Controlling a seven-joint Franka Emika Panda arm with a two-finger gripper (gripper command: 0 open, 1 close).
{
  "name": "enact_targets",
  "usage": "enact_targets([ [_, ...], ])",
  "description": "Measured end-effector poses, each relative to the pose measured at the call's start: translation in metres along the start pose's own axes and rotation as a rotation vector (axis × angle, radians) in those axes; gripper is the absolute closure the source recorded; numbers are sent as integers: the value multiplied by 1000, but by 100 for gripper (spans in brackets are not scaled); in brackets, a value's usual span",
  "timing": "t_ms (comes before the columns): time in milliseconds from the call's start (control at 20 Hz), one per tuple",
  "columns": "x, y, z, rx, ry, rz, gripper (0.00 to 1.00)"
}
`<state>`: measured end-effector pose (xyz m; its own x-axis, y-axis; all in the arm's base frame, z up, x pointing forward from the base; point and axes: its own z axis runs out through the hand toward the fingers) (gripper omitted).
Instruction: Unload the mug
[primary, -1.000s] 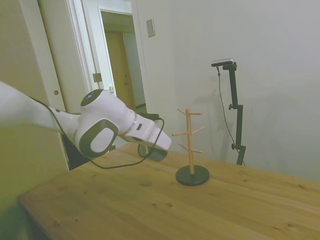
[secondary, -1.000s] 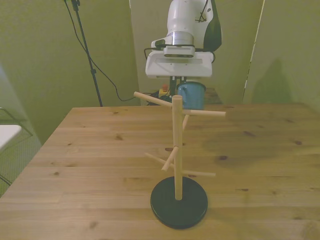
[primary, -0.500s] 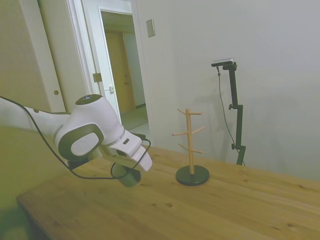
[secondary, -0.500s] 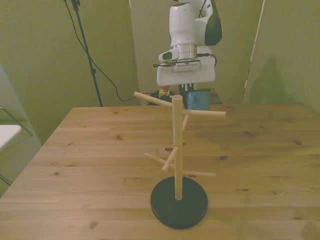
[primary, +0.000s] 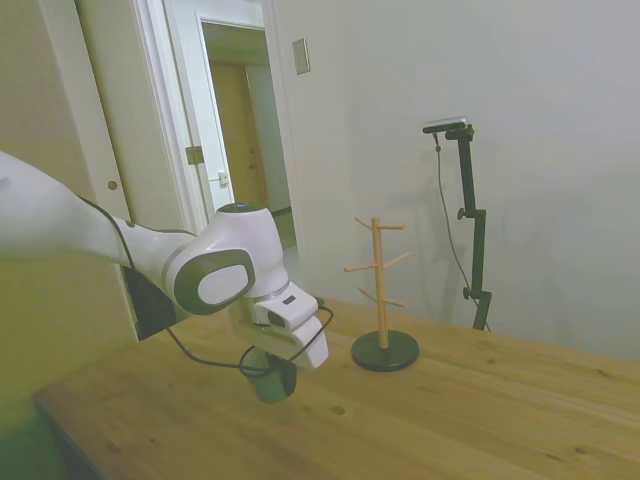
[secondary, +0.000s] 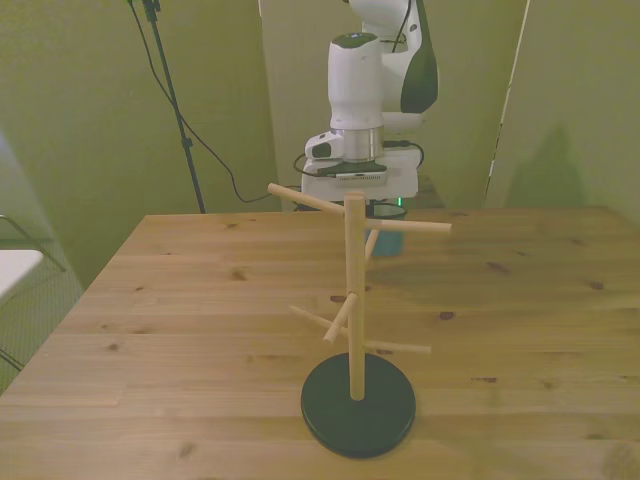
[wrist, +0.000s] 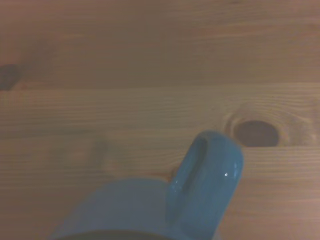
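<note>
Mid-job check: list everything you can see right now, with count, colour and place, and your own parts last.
mug: one, light blue, under the claw, low over the table or on it, cannot tell which; off the peg stand
peg stand: one, light wood pegs on a dark round base, upright on the table, nothing hanging on it
table: one, knotty wood
arm: one, white, reaching in over the table
claw: one, white with dark fingers, at the mug; open or shut cannot be seen
</note>
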<state>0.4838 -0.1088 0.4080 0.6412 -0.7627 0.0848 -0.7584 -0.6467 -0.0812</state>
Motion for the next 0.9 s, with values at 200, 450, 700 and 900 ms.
enact_targets([
  [200,7,-7,2,-24,28,19,100],
  [450,12,-24,4,-14,71,11,100],
  [700,29,-45,28,-27,61,1,100],
  [900,44,-55,45,-48,30,4,100],
])
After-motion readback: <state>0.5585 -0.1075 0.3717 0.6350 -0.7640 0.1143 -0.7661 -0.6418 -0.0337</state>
